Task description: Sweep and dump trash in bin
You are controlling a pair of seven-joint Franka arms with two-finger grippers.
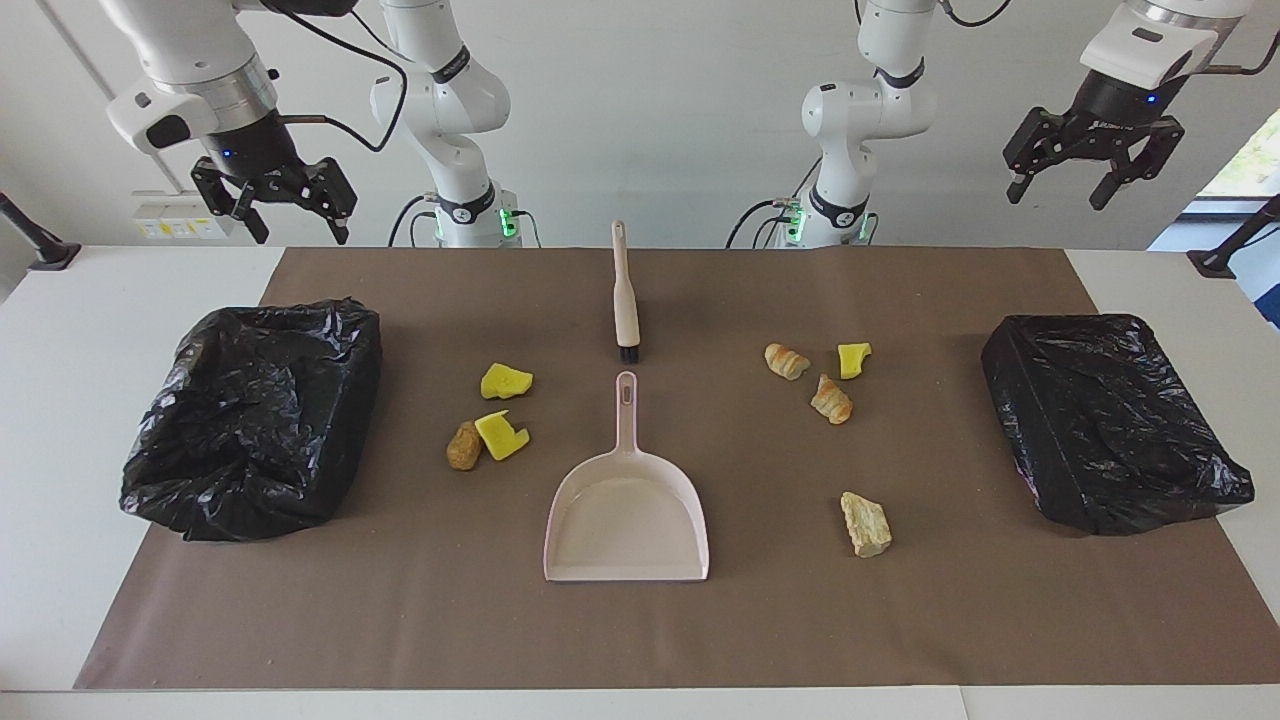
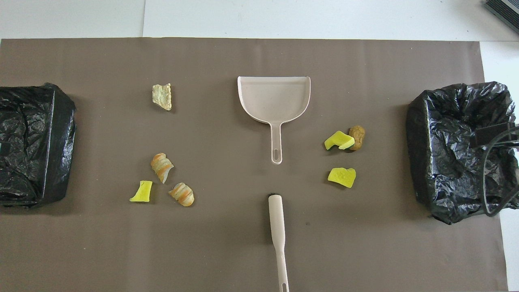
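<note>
Trash lies loose on the brown mat, untouched, and neither hand is near it: the right gripper hangs high over the table edge by the bin at the right arm's end, fingers apart and empty, and the left gripper hangs just as high above the bin at the left arm's end, also spread and empty. Taking the dustpan at the middle of the mat as the mark, the brush lies just nearer to the robots than its handle tip, in line with it, bristles toward the pan. Toward the right arm's end sit two yellow chunks, one of them touching a brown lump. Toward the left arm's end sit two striped pastry pieces, a third yellow chunk and, level with the pan's tray, a pale crust piece. All seven look light and dry; the yellow ones seem spongy and likely to bounce or roll under the bristles, so short, gentle strokes should suit. The brush and pan look like stiff, light, smooth plastic; I would pinch each across the narrow part of its handle, where the fingers can span it and the tool will not twist.
</note>
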